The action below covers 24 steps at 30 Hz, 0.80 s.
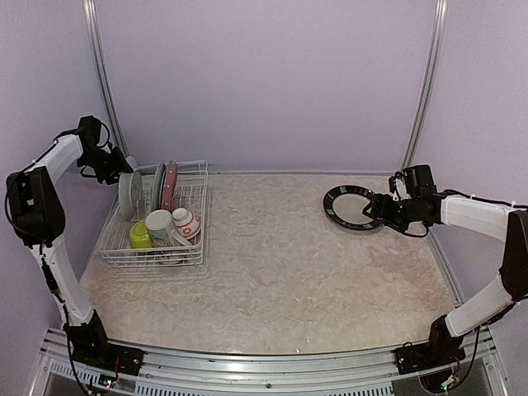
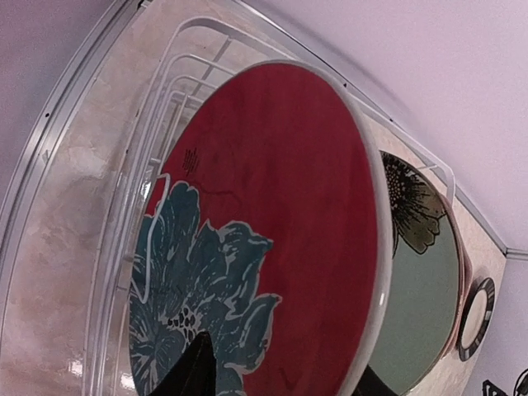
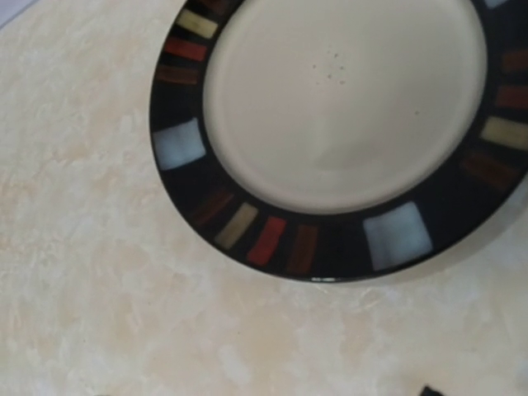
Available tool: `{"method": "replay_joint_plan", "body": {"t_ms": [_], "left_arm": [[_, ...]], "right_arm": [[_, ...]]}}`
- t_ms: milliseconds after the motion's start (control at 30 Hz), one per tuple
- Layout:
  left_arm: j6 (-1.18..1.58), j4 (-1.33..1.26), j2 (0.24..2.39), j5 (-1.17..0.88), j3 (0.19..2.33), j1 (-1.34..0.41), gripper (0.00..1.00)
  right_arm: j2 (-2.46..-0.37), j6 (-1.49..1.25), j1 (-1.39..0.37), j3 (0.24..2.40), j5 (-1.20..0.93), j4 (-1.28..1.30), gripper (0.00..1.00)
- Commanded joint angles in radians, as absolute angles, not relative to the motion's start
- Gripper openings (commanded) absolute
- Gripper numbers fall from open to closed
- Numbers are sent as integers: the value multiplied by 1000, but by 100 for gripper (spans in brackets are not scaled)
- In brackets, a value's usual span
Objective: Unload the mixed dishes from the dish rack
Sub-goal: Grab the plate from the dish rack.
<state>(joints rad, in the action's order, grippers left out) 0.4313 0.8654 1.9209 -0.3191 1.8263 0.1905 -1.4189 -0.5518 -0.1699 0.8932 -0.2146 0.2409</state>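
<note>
Judging from the layout, partway through the unload, at the grasp on one more plate. Finds the left gripper [image 1: 122, 173] at the far left corner of the dish rack [image 1: 157, 262], with one dark finger [image 2: 194, 373] across the face of the red plate with teal flower [image 2: 272, 231] and a second dark tip just past its white rim. Cannot tell from these views whether the pads press the plate or only bracket it. Upright in its slot at the left end of the standing row, close against the pale teal plate [image 2: 421, 305], with a pink plate [image 1: 170, 186] beyond. Lower in the rack: cream mug [image 1: 159, 224], lime-green bowl [image 1: 140, 236], small white-and-red bowl [image 1: 186, 221], none yet taken out.

Probably calls next for a firm pinch on the rim, then a straight lift clear of the slot wires before any swing over the table [image 1: 289, 272], minding the teal neighbour.

Left arm: elbow raised high on the left, forearm angled across and down to the rack corner. Right arm: stretched low and leftward over the table, right gripper [image 1: 378, 209] just beside the rim of a black-rimmed plate [image 1: 350, 206] lying flat there. Holds nothing; looks parted, with almost no finger showing in the wrist view and the plate free on the tabletop.
</note>
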Motion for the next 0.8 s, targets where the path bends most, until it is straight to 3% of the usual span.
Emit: {"method": "replay_joint_plan", "body": {"t_ms": [0,233,767], "left_arm": [[385,902,1949,-334,1864,198,37],[359,905,1949,-357,1871,198,23],[321,909,1895,-345,1879,198,6]], "right_arm": [[-1444,-561,-191,916,-202,239,78],[-1459,-564,-196,911,-203,227,78],[-1492,-570,-214,925,-200,215,78]]}}
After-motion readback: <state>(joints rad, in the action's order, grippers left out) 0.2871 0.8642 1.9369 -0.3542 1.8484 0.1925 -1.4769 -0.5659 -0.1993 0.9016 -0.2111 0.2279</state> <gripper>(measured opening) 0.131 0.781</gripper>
